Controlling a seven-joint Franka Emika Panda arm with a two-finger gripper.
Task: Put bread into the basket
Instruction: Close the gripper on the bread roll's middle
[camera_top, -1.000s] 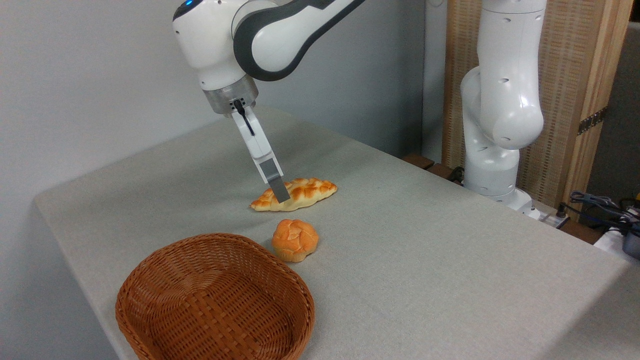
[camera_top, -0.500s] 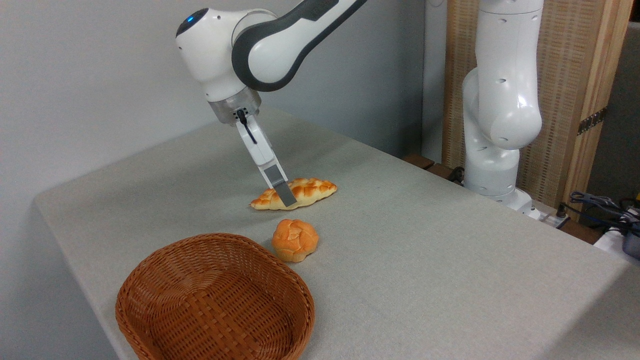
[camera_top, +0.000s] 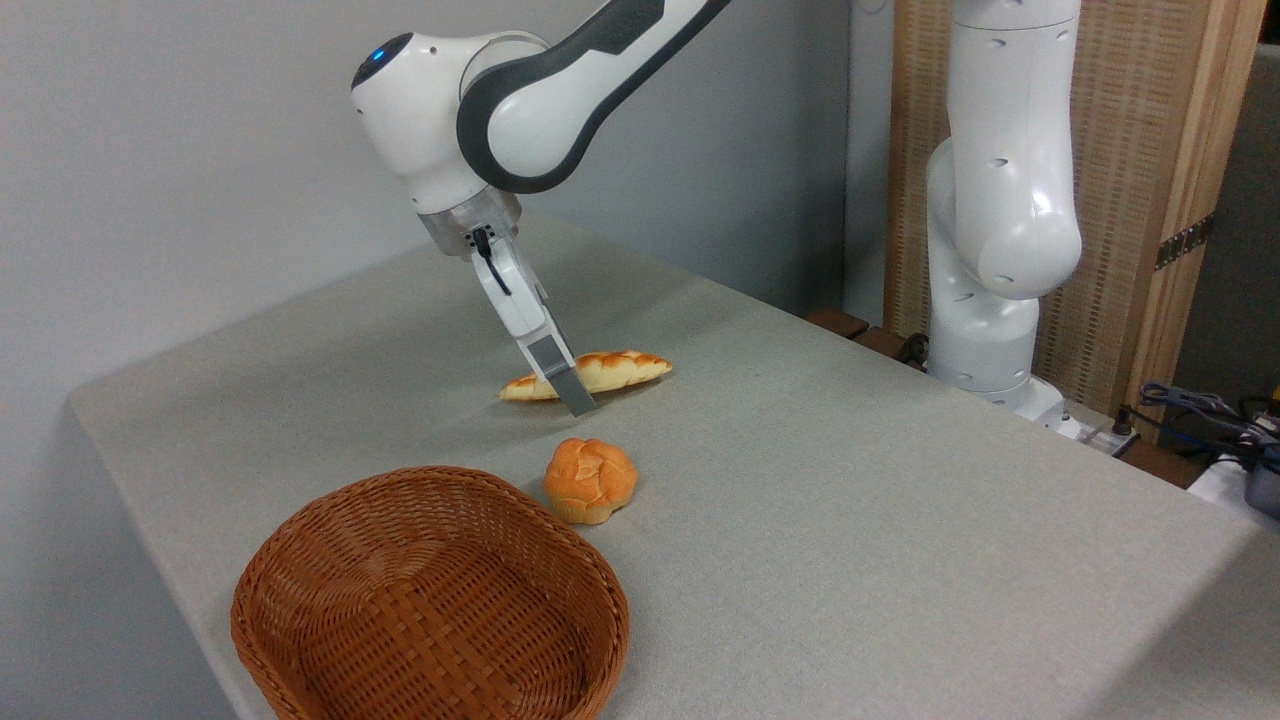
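Note:
The bread (camera_top: 622, 369), a long pale-yellow braided loaf with toasted patches, sits mid-table, tipped so its near edge is raised and its pale underside shows. My gripper (camera_top: 570, 386) reaches down at a slant and is open at the loaf's left-middle part. Only the near finger (camera_top: 558, 370) shows; the other is hidden behind the loaf. The basket (camera_top: 604, 592), oval reddish-brown wicker, stands at the table's front left with nothing in it, well in front of the gripper.
A small round orange-brown bun (camera_top: 590, 480) lies between the loaf and the basket, close to the basket's far rim. The arm's white base column (camera_top: 1000, 250) stands at the table's far right. Cables (camera_top: 1215, 420) lie off the right edge.
The gripper came down a little further and stayed open at the loaf. The loaf went from lying flat to tipped up on edge, with its near side raised. Bun and basket stayed put.

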